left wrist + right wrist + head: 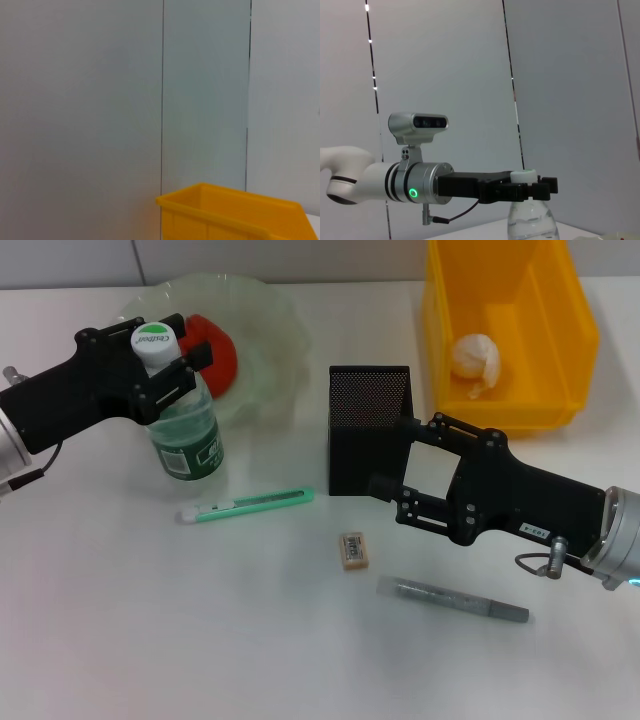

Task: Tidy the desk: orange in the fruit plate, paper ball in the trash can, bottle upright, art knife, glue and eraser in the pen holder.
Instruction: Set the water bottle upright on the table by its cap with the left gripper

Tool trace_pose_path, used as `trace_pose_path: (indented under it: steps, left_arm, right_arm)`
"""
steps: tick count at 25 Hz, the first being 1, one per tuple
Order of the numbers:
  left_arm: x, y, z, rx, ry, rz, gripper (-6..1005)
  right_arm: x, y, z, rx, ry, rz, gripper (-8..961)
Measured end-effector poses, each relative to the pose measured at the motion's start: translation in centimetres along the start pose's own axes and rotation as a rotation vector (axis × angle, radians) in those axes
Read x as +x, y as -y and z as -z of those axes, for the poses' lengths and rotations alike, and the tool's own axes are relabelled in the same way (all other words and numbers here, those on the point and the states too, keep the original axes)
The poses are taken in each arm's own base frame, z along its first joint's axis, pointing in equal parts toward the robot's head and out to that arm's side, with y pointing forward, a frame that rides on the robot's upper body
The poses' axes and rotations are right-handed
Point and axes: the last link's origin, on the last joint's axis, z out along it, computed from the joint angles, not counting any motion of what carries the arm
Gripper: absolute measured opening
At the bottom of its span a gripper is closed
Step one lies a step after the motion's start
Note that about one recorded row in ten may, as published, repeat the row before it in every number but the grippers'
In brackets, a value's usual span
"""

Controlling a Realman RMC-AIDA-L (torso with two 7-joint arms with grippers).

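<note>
The bottle (183,430) stands upright on the white bench (200,640), just in front of the pale green fruit plate (265,330). The left hand (165,358) is clamped on the bottle's neck just under the white cap (153,340), one finger on each side; the right wrist view shows the same grip from the side, with the left hand (530,189) level and the bottle (531,222) hanging straight below it.

The orange (218,352) lies in the fruit plate, partly hidden behind the left hand. The paper ball (474,360) rests inside the yellow trash can (560,360) at the far right of the bench; a corner of that trash can (235,215) also shows in the left wrist view.

The black mesh pen holder (368,430) stands upright near the middle. The right hand (400,470) hovers just beside its right wall, fingers apart and holding nothing.

Three things lie flat on the bench in front of the pen holder: the green art knife (248,504) to its left front, near the bottle; the eraser (354,549) below the pen holder; and the grey glue stick (455,601), which lies in front of the right arm.
</note>
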Motion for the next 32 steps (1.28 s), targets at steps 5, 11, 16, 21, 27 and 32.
trace_pose_path:
  steps: [5,11,16,21,27,32]
  left_arm:
    - [-0.14,-0.08,0.12,0.000,0.002,0.000,506]
    - [-0.17,-0.09,0.15,0.001,0.002,0.001,521]
    - [-0.15,-0.05,0.15,0.001,0.002,0.000,535]
    - [-0.12,0.02,0.14,0.002,0.004,-0.002,548]
    - [-0.34,-0.10,0.09,-0.008,0.022,0.005,564]
    - [-0.47,-0.13,0.14,-0.006,0.027,0.012,577]
  right_arm:
    - [0.01,0.03,-0.01,0.001,-0.001,0.001,721]
    - [0.04,0.06,-0.01,0.003,-0.003,0.001,721]
    - [0.06,0.06,-0.01,0.003,-0.004,0.002,721]
    - [0.05,0.07,-0.01,0.004,-0.004,0.000,721]
    - [0.05,0.08,-0.01,0.005,-0.004,-0.005,722]
    - [0.04,0.06,-0.01,0.003,-0.003,-0.006,722]
